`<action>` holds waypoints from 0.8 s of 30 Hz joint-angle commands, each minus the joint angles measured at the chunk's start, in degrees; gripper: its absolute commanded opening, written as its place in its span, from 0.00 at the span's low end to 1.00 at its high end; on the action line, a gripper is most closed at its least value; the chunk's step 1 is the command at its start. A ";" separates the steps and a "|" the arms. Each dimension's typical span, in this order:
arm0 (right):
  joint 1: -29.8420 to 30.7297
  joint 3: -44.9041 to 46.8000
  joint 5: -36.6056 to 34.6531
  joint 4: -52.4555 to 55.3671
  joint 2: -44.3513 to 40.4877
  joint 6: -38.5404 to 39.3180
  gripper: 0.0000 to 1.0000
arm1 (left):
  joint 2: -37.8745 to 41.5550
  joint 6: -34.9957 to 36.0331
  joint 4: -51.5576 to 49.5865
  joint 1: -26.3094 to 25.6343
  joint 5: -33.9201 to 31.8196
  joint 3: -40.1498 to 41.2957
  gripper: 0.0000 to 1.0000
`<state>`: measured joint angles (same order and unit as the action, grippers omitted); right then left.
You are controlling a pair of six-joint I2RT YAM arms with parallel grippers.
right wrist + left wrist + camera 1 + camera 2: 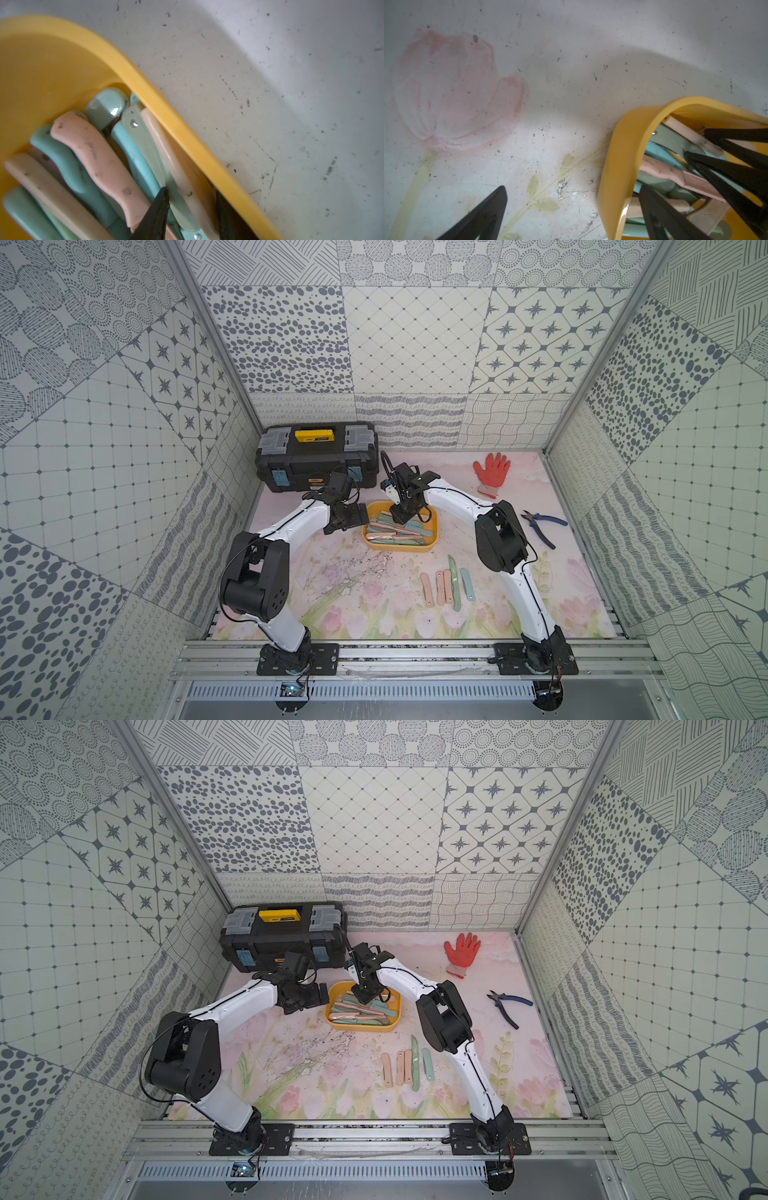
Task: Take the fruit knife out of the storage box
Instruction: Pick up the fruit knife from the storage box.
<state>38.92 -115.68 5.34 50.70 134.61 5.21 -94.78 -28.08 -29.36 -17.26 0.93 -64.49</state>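
Note:
The storage box (434, 526) (400, 1006) is a shallow yellow tub at mid-table, holding several folded fruit knives in pink, peach, teal and green. My right gripper (401, 520) (365, 999) (192, 194) reaches down into it by the far wall. Its jaws are narrowed on a pale peach fruit knife (182, 172), with a sage-green one (153, 153) pressed beside it. My left gripper (356, 516) (573, 187) is open at the box's left end. It straddles the yellow wall (616, 166), with one finger inside and one over the mat.
Several folded knives (446, 587) (409, 1065) lie in a row on the mat in front of the box. A black toolbox (320, 456) stands at the back left. An orange glove (491, 472) and blue-handled pliers (542, 526) lie to the right.

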 commanded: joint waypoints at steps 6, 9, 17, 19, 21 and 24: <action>-0.11 -1.09 1.56 -1.08 0.86 -0.15 0.26 | 0.83 -0.15 -0.54 -0.23 -0.67 -0.24 0.99; -0.11 -0.76 1.53 -1.18 0.94 -0.13 0.23 | 0.74 -0.18 -0.52 -0.21 -0.54 -0.23 0.99; -0.14 -0.16 1.86 -1.31 -0.12 -0.44 0.14 | 0.82 -0.18 -0.53 -0.22 -0.61 -0.22 0.99; -0.14 0.17 2.07 -1.52 -0.89 -0.64 0.14 | 0.82 -0.20 -0.54 -0.23 -0.59 -0.28 0.99; -0.08 0.95 2.49 -2.23 -1.94 -0.88 0.13 | 0.83 -0.20 -0.53 -0.24 -0.58 -0.31 0.99; -0.16 1.58 2.78 -2.62 -3.01 -0.86 0.13 | 0.74 -0.18 -0.52 -0.26 -0.59 -0.39 0.99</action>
<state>38.89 -115.02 7.64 49.80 134.19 4.93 -94.78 -28.08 -29.36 -17.26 0.93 -64.49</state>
